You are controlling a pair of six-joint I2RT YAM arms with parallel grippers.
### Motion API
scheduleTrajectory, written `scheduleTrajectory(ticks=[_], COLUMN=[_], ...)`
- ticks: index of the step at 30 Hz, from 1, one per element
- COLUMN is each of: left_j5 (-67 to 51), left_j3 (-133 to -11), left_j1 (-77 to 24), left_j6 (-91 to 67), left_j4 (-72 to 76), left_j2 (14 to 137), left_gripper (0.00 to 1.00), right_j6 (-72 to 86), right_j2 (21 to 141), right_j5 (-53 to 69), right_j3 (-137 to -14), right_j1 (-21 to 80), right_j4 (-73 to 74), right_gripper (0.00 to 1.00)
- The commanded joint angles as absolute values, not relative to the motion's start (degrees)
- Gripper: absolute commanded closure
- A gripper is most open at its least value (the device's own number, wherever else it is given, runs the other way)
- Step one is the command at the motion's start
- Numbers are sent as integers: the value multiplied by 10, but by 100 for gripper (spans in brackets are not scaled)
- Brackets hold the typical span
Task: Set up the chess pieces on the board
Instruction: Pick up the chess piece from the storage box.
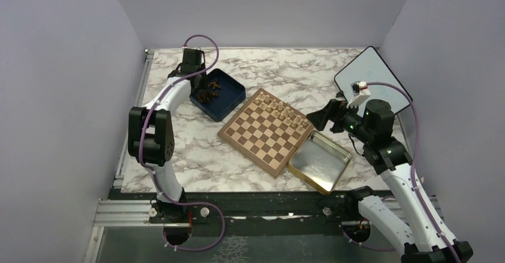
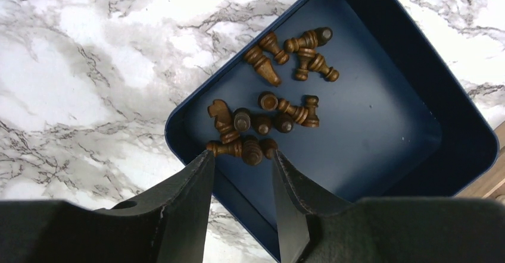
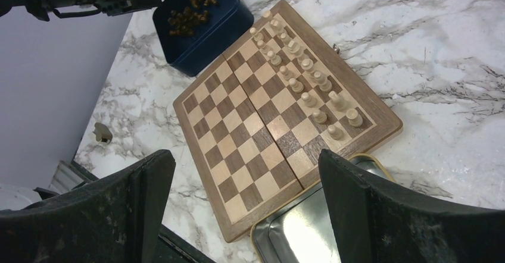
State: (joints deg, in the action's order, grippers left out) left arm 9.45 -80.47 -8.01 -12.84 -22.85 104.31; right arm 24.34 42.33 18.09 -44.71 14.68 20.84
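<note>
Several dark brown chess pieces (image 2: 280,108) lie tumbled in the dark blue box (image 2: 387,132), left of the board (image 1: 265,131). My left gripper (image 2: 242,154) reaches down over the box's left corner. Its jaws are open but narrowed, and three pieces lie in a row below the fingertips (image 2: 205,159). The tips do not press on those pieces. Over the gold-rimmed tray (image 1: 321,162), my right gripper (image 3: 247,156) hangs wide open and empty, looking down on the board (image 3: 250,150). No dark piece stands on the board.
Pale beige chessmen (image 3: 304,78) stand in two rows along the board's far right side. The metal tray (image 3: 309,227) touches the board's near right edge. A white panel (image 1: 372,75) leans at the back right. A small pale object (image 3: 102,133) lies on the marble left of the board.
</note>
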Motion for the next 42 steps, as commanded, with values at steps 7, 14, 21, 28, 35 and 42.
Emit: scheduleTrajectory(ticks=[7, 14, 21, 28, 35, 42], left_j5=[91, 78, 80, 71, 63, 58], left_j3=[-846, -848, -832, -830, -834, -839], left_j1=[-75, -74, -74, -74, -75, -75], left_j6=[-117, -113, -118, -119, -121, -122], left_j4=[-223, -223, -227, -238, -251, -262], left_j2=[1085, 1094, 1089, 1095, 1109, 1115], left_gripper=[62, 65, 66, 67, 69, 71], right_j6=[235, 228, 227, 227, 228, 226], right_j2=[419, 422, 420, 420, 419, 419], right_j5=[180, 176, 178, 176, 177, 176], right_j3=[-451, -454, -451, -448, -447, -445], right_j1=[150, 150, 149, 150, 150, 150], right_j4=[197, 197, 196, 194, 194, 193], right_gripper=[4, 4, 4, 4, 4, 4])
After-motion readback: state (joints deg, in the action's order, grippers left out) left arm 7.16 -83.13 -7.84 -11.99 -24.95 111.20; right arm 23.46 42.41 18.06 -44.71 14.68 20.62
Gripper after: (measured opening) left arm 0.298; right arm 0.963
